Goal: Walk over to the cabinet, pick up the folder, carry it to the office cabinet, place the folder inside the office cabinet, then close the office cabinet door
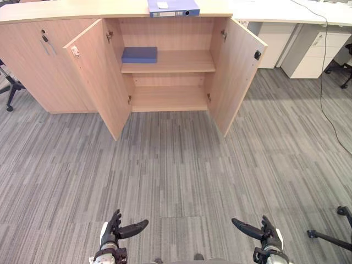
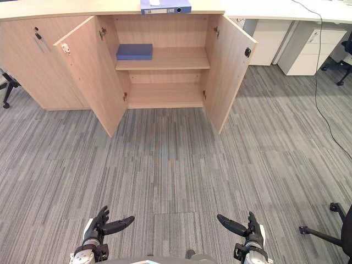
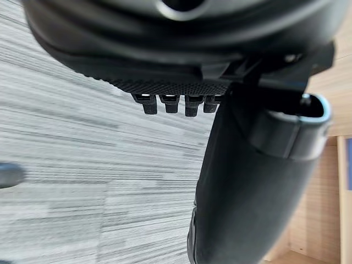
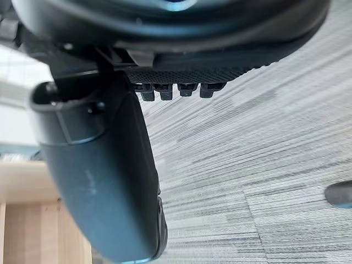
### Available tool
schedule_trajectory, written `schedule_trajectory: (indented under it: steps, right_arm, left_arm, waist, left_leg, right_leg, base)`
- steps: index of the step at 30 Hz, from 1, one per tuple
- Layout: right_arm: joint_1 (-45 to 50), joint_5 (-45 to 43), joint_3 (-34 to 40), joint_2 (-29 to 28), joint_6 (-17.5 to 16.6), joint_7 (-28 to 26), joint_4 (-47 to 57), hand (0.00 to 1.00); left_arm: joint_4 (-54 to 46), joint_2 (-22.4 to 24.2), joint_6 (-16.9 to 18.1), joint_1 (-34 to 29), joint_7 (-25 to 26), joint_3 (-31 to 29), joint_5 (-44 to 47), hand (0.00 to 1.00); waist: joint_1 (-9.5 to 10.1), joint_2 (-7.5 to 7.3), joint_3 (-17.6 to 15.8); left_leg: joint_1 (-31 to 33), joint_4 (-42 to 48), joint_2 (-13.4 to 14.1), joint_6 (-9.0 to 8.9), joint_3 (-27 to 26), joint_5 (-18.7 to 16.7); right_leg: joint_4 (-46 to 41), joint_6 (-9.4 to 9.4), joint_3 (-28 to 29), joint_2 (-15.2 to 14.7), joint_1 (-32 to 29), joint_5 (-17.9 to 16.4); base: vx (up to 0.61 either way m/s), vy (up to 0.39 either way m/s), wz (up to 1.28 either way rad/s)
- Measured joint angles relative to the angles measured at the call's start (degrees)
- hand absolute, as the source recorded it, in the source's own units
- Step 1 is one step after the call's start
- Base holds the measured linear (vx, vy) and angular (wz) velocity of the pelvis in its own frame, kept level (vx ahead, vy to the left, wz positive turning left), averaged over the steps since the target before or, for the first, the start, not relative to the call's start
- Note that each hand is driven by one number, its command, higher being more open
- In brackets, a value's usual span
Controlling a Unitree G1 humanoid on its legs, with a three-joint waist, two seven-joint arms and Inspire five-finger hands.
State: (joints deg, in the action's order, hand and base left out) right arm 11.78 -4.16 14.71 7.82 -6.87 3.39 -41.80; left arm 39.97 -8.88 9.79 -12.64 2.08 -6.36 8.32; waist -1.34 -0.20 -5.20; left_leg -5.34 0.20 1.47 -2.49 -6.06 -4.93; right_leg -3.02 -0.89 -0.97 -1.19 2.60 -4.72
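Left robot hand [image 1: 116,230] and right robot hand [image 1: 264,233] low over carpet [image 1: 176,176], both relaxed wide, empty; blue folder [image 1: 173,7] atop counter [image 1: 82,10].

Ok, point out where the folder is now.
The folder lies on top of the wooden cabinet, directly above its open compartment, at the top centre of the left eye view.

A blue folder [image 1: 173,7] lies flat atop the wooden cabinet [image 1: 170,36], whose doors stand open.
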Motion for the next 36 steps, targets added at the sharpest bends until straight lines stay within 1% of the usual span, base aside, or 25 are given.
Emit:
schedule_trajectory:
  steps: [4,9,11,12,14,17,18,20,21,22,23,24,25,26,27,28,29,30,31,32,33,34,35,36]
  right_arm:
    - [0.4,2.2,-0.6,0.1,0.0,-1.1,1.5,1.00]
    - [0.0,3.5,-1.7,1.7,0.0,-1.4,2.3,1.00]
    - [-0.6,3.7,-1.7,2.4,0.0,-1.3,2.4,1.00]
    - [-0.8,3.7,-1.7,2.6,0.0,-1.3,2.4,1.00]
    - [-1.7,3.7,-1.7,3.2,0.0,-1.0,2.4,1.00]
    - [-2.2,3.2,-1.7,3.3,0.1,-0.7,2.4,1.00]
    - [-2.2,3.2,-1.7,3.3,0.1,-0.6,2.8,1.00]
    - [-2.3,3.0,-1.7,3.3,0.1,-0.2,3.0,1.00]
    - [-2.3,2.7,-1.7,3.3,0.1,0.2,3.1,1.00]
    - [-2.3,1.9,-1.7,3.3,0.1,0.5,3.1,1.00]
    - [-2.3,1.6,-1.6,3.4,0.2,0.6,3.1,1.00]
    - [-2.6,1.4,-1.7,3.3,0.4,0.7,3.3,1.00]
    - [-2.5,1.4,-1.8,2.9,0.5,0.7,3.9,1.00]
    - [-2.2,1.4,-1.8,2.6,0.6,0.7,4.1,1.00]
    - [-2.0,1.3,-1.8,2.5,0.6,0.8,4.2,1.00]
    - [-2.0,1.3,-1.8,2.5,0.6,1.1,4.5,1.00]
    - [-2.0,1.3,-1.8,2.6,0.6,1.4,4.7,1.00]
    - [-2.3,1.3,-1.9,3.0,0.6,1.5,4.8,1.00]
    - [-2.4,1.3,-2.0,3.6,0.6,1.6,5.1,1.00]
    - [-2.2,1.3,-2.8,3.8,0.6,1.7,5.8,1.00]
    - [-1.9,1.3,-3.2,3.7,0.6,1.7,6.3,1.00]
    - [-2.8,1.4,-3.8,4.4,0.9,1.7,6.5,1.00]
    - [-4.0,1.4,-3.8,3.8,0.9,1.7,7.1,1.00]
    - [-3.9,1.4,-3.8,3.8,0.9,1.7,7.6,1.00]
  left_arm:
    - [-3.6,-0.3,0.0,-2.5,-0.3,-0.1,0.0,1.00]
    - [-4.2,-0.5,0.1,-3.0,-0.9,-0.1,0.0,1.00]
    - [-5.1,-0.4,0.0,-3.0,-0.9,-0.1,0.1,1.00]
    - [-5.5,-0.3,0.0,-3.1,-0.8,-0.1,0.2,1.00]
    - [-6.5,0.2,0.0,-3.2,-0.7,-0.1,1.1,1.00]
    - [-7.2,0.9,0.0,-3.4,-0.4,-0.1,1.3,1.00]
    - [-8.9,1.5,-0.1,-3.6,-0.3,-0.1,1.3,1.00]
    - [-10.7,1.9,-0.1,-4.1,-0.1,-0.1,1.3,1.00]
    - [-12.4,2.1,-0.2,-4.3,0.0,-0.1,1.3,1.00]
    - [-13.8,2.2,-0.2,-4.5,0.1,-0.1,1.3,1.00]
    - [-14.3,2.2,-0.3,-4.5,0.2,-0.1,1.3,1.00]
    - [-14.9,2.3,-0.3,-4.5,0.3,0.0,1.3,1.00]
    - [-15.6,1.7,-0.4,-4.3,0.6,0.1,1.4,1.00]
    - [-15.7,1.3,-0.4,-4.1,0.6,0.2,1.7,1.00]
    - [-15.7,0.9,-0.5,-3.9,0.8,0.4,1.9,1.00]
    - [-15.6,0.4,-0.5,-3.1,1.5,1.3,1.9,1.00]
    - [-15.6,0.2,-0.5,-2.5,1.7,1.5,1.9,1.00]
    - [-15.0,0.4,-0.5,-0.8,1.8,1.7,1.9,1.00]
    - [-14.6,1.2,-0.5,1.3,1.9,1.9,1.9,1.00]
    - [-14.6,1.3,-0.4,2.5,1.9,2.0,1.9,1.00]
    - [-14.6,1.2,-0.4,2.5,2.0,2.1,1.8,1.00]
    - [-14.2,1.8,-0.4,3.1,2.1,2.5,1.8,1.00]
    - [-14.0,1.5,-0.7,4.2,1.7,3.1,1.7,1.00]
    - [-14.0,1.8,-0.7,4.3,1.7,3.8,1.7,1.00]
  waist:
    - [-0.40,0.04,-0.6]
    - [-0.45,0.24,-1.1]
    - [-0.64,0.55,-2.1]
    - [-0.70,0.68,-2.1]
    - [-0.75,1.41,-2.6]
    - [-0.73,2.01,-2.9]
    - [-0.72,2.30,-3.1]
    - [-0.65,2.55,-3.2]
    - [-0.46,2.58,-3.2]
    - [-0.39,2.26,-3.4]
    - [-0.32,2.23,-3.6]
    - [-0.35,2.60,-4.2]
    - [-0.92,2.65,-5.6]
    - [-1.13,2.69,-5.9]
    - [-1.18,2.77,-6.4]
    - [-1.59,3.08,-6.7]
    - [-1.98,3.20,-6.9]
    - [-2.88,4.05,-7.8]
    - [-3.31,5.49,-8.6]
    - [-3.72,5.45,-9.0]
    - [-3.95,5.25,-9.0]
    - [-4.13,6.99,-9.7]
    - [-4.22,6.17,-10.4]
    - [-4.36,5.95,-10.5]
  left_leg:
    - [-0.8,0.0,0.0,-0.41,-0.1,-0.3]
    - [-0.6,0.8,0.0,-0.99,-0.9,-1.0]
    - [0.9,3.9,0.0,-0.57,-1.2,-2.9]
    - [1.8,4.9,0.1,-0.25,-1.3,-3.6]
    - [4.4,8.3,0.4,0.28,-2.0,-5.4]
    - [6.2,10.5,0.6,1.15,-2.4,-7.1]
    - [7.7,12.8,0.7,1.80,-2.5,-8.6]
    - [9.3,15.3,0.8,2.11,-2.7,-10.4]
    - [10.6,17.6,0.5,2.31,-2.8,-12.1]
    - [11.1,19.3,-0.1,3.36,-3.1,-13.8]
    - [10.9,19.6,-0.5,4.02,-3.2,-14.9]
    - [10.0,19.7,-0.9,4.92,-3.1,-15.9]
    - [8.0,19.2,-1.4,6.02,-2.7,-16.3]
    - [6.7,18.8,-1.4,6.23,-2.3,-16.7]
    - [4.8,17.8,-1.4,6.36,-2.1,-17.3]
    - [2.4,15.8,-1.3,5.72,-1.0,-17.3]
    - [1.5,15.0,-1.2,5.61,-0.2,-17.4]
    - [-0.3,13.4,-0.3,5.52,1.2,-17.4]
    - [-2.5,11.0,1.6,5.21,2.6,-17.3]
    - [-4.4,10.0,2.6,3.14,4.0,-17.2]
    - [-5.4,10.0,3.0,1.83,4.6,-17.5]
    - [-6.6,11.5,5.2,-0.40,5.1,-17.6]
    - [-5.8,15.6,5.1,-5.06,5.0,-13.6]
    - [-5.1,18.9,4.8,-5.06,5.0,-10.8]
  right_leg:
    - [0.1,-0.02,0.0,-0.1,0.8,0.0]
    - [0.1,-0.09,0.1,-0.2,0.9,-0.1]
    - [-0.1,-0.84,0.4,-0.4,0.7,-0.6]
    - [-0.1,-0.95,0.4,-0.4,0.4,-0.7]
    - [-0.3,-1.10,0.6,-0.4,-1.0,-0.8]
    - [-1.0,-1.46,0.9,-0.4,-1.9,-1.2]
    - [-2.2,-1.83,1.0,-0.4,-3.0,-2.0]
    - [-4.8,-2.28,1.2,-0.5,-4.7,-3.7]
    - [-9.1,-2.89,1.3,-1.0,-7.0,-6.2]
    - [-14.0,-3.53,1.7,-1.9,-9.1,-9.1]
    - [-17.1,-3.89,1.7,-2.3,-10.3,-10.1]
    - [-27.0,-4.22,0.9,-3.0,-14.7,-10.5]
    - [-37.5,-4.41,-0.7,-3.4,-19.8,-11.8]
    - [-38.8,-3.35,-1.2,-3.4,-20.9,-12.7]
    - [-38.4,-2.34,-2.1,-3.3,-22.4,-13.3]
    - [-35.8,-2.38,-3.2,-2.9,-25.9,-13.2]
    - [-34.5,-2.28,-3.6,-2.6,-27.3,-13.1]
    - [-31.2,-1.40,-4.5,-1.8,-29.1,-11.7]
    - [-25.8,-1.00,-5.6,-0.5,-31.8,-8.2]
    - [-18.9,-0.53,-5.7,0.5,-33.2,0.3]
    - [-16.8,-0.28,-5.5,0.6,-32.9,6.0]
    - [-20.8,1.93,-7.3,1.5,-32.8,7.8]
    - [-25.0,2.88,-7.7,0.4,-32.3,3.7]
    - [-26.0,3.15,-8.2,-0.2,-31.0,2.0]
  base:
    - [0.07,0.019,0.01]
    - [0.01,-0.001,-0.02]
    - [-0.03,-0.012,-0.03]
    - [-0.05,-0.007,-0.03]
    - [-0.05,0.004,-0.07]
    - [-0.03,0.021,-0.08]
    - [-0.02,0.046,-0.03]
    - [0.02,0.061,-0.04]
    - [0.05,0.078,-0.05]
    - [0.09,0.110,-0.07]
    - [0.13,0.122,-0.15]
    - [0.21,0.145,-0.06]
    - [0.23,0.123,0.03]
    - [0.33,0.106,0.16]
    - [0.41,0.083,0.25]
    - [0.44,0.059,0.33]
    - [0.39,0.007,0.59]
    - [0.57,-0.076,0.76]
    - [0.73,-0.118,0.92]
    - [0.62,-0.104,0.79]
    - [0.69,-0.143,0.55]
    - [0.68,-0.175,0.43]
    - [0.82,-0.228,0.40]
    - [0.65,-0.236,0.54]
